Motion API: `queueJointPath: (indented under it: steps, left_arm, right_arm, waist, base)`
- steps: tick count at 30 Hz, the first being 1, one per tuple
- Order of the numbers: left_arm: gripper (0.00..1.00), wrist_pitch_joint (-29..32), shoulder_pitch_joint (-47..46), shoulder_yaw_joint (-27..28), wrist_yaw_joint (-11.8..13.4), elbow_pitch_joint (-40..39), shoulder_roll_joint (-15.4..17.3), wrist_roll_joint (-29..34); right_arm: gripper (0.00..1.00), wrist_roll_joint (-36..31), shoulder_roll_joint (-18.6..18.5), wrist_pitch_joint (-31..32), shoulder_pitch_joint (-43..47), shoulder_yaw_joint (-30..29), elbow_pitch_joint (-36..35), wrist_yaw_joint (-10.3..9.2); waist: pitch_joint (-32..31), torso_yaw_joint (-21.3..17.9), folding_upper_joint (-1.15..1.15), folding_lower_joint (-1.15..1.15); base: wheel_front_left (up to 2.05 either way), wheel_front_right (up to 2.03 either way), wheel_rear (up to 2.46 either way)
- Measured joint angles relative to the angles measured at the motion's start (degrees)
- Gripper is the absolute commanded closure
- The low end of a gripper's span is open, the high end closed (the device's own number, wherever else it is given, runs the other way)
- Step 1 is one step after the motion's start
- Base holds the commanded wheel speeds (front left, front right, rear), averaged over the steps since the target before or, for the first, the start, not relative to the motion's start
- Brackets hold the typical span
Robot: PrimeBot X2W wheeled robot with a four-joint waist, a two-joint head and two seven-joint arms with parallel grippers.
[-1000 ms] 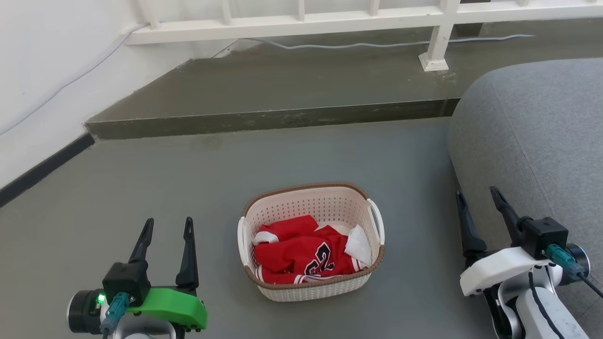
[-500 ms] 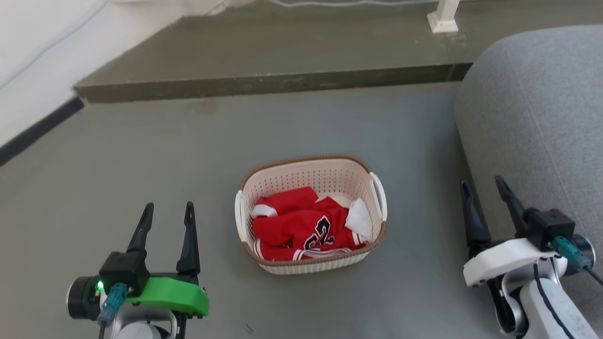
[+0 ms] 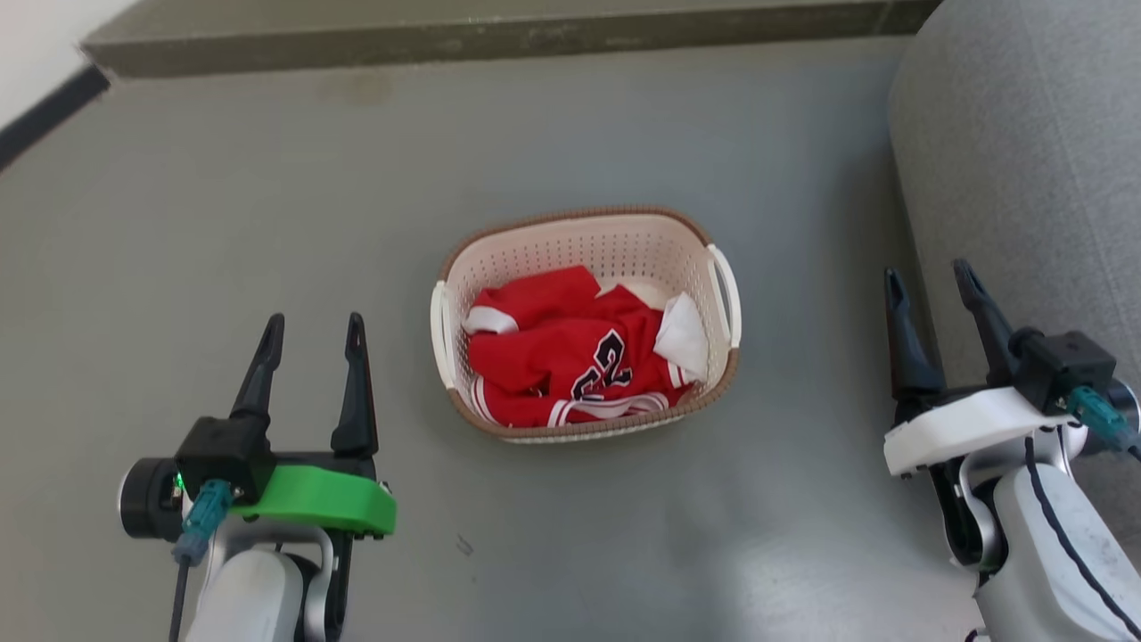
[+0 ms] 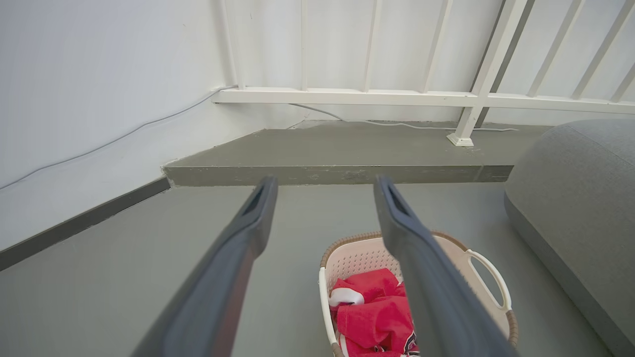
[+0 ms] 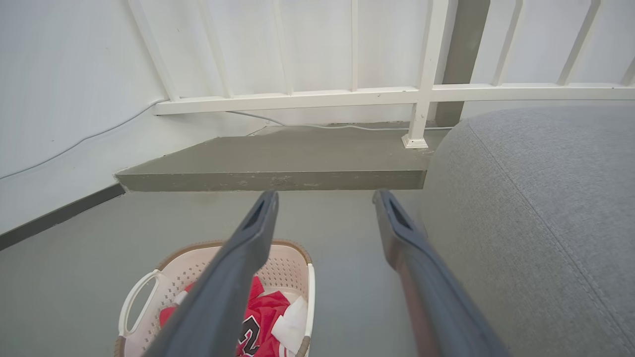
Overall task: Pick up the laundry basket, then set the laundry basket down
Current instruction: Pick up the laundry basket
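Observation:
The laundry basket point(image 3: 624, 245) is cream-white and perforated with a brown woven rim; it stands on the grey floor at mid-view with a red jersey point(image 3: 570, 357) inside. White handles sit on its left and right sides. My left gripper point(image 3: 312, 325) hangs open to the basket's left, apart from it. My right gripper point(image 3: 927, 276) is open on the basket's right, close to the sofa. The left wrist view has the basket point(image 4: 357, 253) low and right of the fingers; in the right wrist view the basket point(image 5: 292, 267) lies low and left.
A grey sofa point(image 3: 1025, 178) rises at the right, close behind my right gripper. A raised concrete step point(image 3: 446, 36) crosses the far side, with a white railing point(image 4: 397, 96) and a cable beyond it. A white wall with a dark baseboard point(image 3: 45, 111) runs at the left.
The head camera has tilted down: the railing has slid up and out of the picture, the step to its top edge, and the basket sits higher in it. Both grippers stay open beside the basket.

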Motion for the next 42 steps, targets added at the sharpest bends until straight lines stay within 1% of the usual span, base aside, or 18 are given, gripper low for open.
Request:
queueJointPath:
  steps: [6, 16, 23, 28, 31, 34, 36, 42]
  left_arm:
    - [0.00, 0.00, -2.57, 0.03, -0.18, 0.04, -0.13, 0.00]
    - [0.00, -0.01, -8.50, 0.53, -0.85, 0.26, -0.83, -0.26]
    - [0.00, -0.08, -13.49, 0.90, -1.60, 2.52, -1.09, -2.00]
    - [0.00, 0.40, -18.35, 1.09, -2.97, 5.76, -1.26, -3.54]
    - [0.00, 1.75, -22.13, 1.26, -3.97, 9.49, -1.40, -4.99]
    - [0.00, 2.90, -24.64, 1.14, -4.60, 12.56, -1.56, -6.08]
    - [0.00, 3.81, -26.11, 1.00, -5.11, 14.66, -1.72, -7.06]
    - [0.00, 7.20, -29.99, 0.20, -6.77, 21.07, -1.94, -8.88]
  right_arm:
    - [0.00, 0.00, -0.02, 0.00, -3.04, -0.08, -0.01, 0.79]
    - [0.00, -0.01, -0.02, -0.02, -8.40, -0.87, 0.30, 1.15]
    - [0.00, 0.01, -0.08, -0.08, -13.79, -1.34, 2.04, 1.86]
    - [0.00, 0.16, -0.04, -0.09, -17.62, -1.47, 5.72, 2.68]
    - [0.00, 0.18, -0.05, -0.09, -20.46, -1.01, 9.89, 3.35]
    - [0.00, 0.18, -0.05, -0.08, -22.40, -0.30, 12.87, 3.43]
    - [0.00, 0.18, -0.07, -0.05, -23.54, 0.19, 14.69, 3.98]
    - [0.00, 0.09, 0.20, 1.12, -26.97, 1.75, 20.18, 4.57]
  waist:
    - [4.36, 0.03, 0.00, 0.00]
    - [11.71, 0.06, 0.00, 0.00]
    - [16.84, 0.14, 0.00, 0.01]
    - [20.23, 0.13, 0.00, 0.01]
    - [22.52, 0.06, 0.00, 0.01]
    - [23.90, 0.00, 0.00, 0.01]
    - [24.67, -0.04, 0.00, 0.01]
    - [26.55, -0.28, 0.00, 0.00]
  base:
    - [0.00, 0.00, 0.00]
    - [0.00, 0.00, 0.00]
    - [0.00, 0.00, 0.00]
    - [0.00, 0.00, 0.00]
    - [0.00, 0.00, 0.00]
    - [0.00, 0.00, 0.00]
    - [0.00, 0.00, 0.00]
    - [0.00, 0.00, 0.00]
